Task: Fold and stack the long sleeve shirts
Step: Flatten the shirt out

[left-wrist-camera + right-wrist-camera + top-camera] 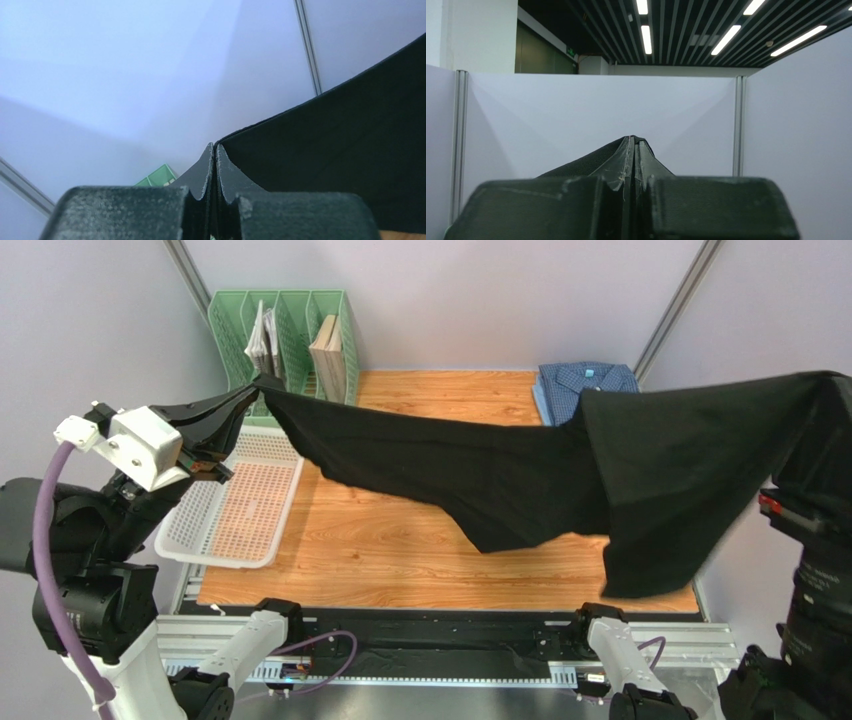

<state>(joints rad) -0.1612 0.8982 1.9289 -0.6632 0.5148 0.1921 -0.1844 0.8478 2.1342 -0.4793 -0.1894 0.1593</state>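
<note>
The black long sleeve shirt (560,465) hangs stretched in the air above the wooden table, held at both ends. My left gripper (258,385) is shut on its left end, up near the green rack; in the left wrist view the black cloth (340,150) runs off to the right from the closed fingertips (214,149). My right gripper (635,140) is shut on the shirt's right end, with a fold of black cloth (591,160) draped over its fingers; in the top view that gripper is hidden behind the cloth at the right edge. The blue checked shirt (585,380) lies folded at the table's back right.
A green file rack (285,335) with papers and books stands at the back left. A white perforated basket (240,505) lies on the table's left edge. The wooden table (400,550) is ringed by pale partition walls with metal posts.
</note>
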